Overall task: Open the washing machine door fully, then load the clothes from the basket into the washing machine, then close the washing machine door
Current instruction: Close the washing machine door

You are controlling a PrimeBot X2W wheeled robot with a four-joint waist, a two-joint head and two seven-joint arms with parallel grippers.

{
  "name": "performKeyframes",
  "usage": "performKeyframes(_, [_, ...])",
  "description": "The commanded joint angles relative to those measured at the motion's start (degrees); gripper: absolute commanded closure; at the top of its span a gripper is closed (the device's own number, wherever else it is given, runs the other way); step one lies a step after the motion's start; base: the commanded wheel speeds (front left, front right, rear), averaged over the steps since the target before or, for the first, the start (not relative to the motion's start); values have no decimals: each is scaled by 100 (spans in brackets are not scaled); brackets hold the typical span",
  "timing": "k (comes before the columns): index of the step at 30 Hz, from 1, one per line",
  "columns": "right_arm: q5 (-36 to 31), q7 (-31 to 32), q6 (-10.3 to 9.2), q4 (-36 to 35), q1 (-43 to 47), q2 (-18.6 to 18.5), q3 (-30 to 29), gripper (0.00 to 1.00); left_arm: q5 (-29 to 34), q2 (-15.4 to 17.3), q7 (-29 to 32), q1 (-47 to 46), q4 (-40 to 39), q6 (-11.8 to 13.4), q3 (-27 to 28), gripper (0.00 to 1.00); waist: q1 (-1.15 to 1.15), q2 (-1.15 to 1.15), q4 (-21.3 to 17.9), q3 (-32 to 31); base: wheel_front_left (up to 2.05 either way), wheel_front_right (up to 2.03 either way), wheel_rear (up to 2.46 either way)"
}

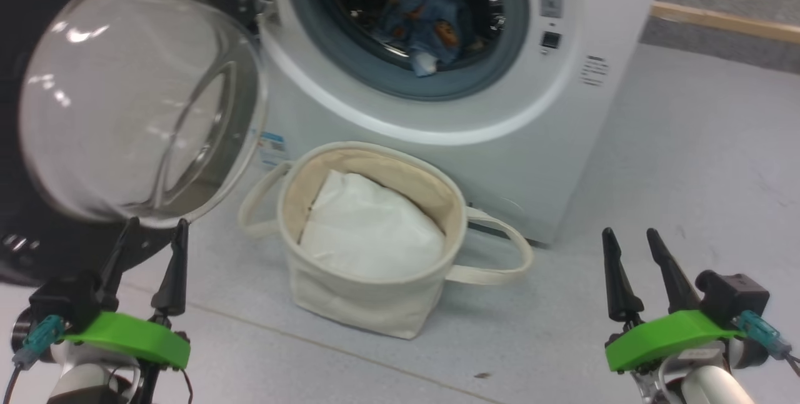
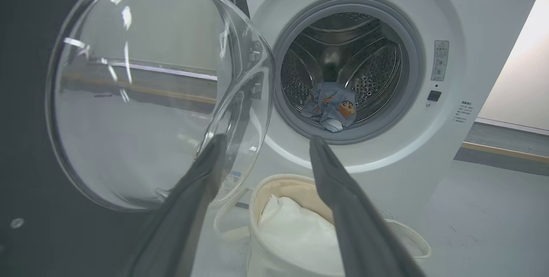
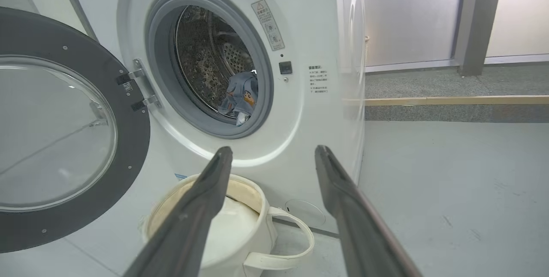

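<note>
The white washing machine has its door swung wide open to the left. Light blue clothes with orange prints lie at the front of the steel drum. The cream basket stands on the floor before the machine, holding plain white padding. My left gripper is open, low at the left, just under the door's glass. My right gripper is open, low at the right, well clear of the basket.
Grey floor stretches to the right of the machine. A wooden strip runs along the far floor. One long basket handle loops out to the right, another handle to the left below the door.
</note>
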Motion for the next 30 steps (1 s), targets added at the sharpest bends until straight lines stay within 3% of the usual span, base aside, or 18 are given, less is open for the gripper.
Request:
performKeyframes(1, [71, -71, 1, -145, -48, -85, 128, 0, 99, 151, -34, -104, -129, 30, 265, 0, 0, 0, 344, -86, 0, 0, 0])
performKeyframes(11, [195, -71, 1, -29, -62, -67, 375, 0, 347, 97, -34, 58, -41, 141, 565, 0, 0, 0, 1319, -218, 0, 0, 0])
performKeyframes(30, [500, -71, 1, 491, -1296, -165, 1375, 0, 272, -207, -34, 622, -756, 127, 1727, 0, 0, 0, 1600, 287, 0, 0, 0])
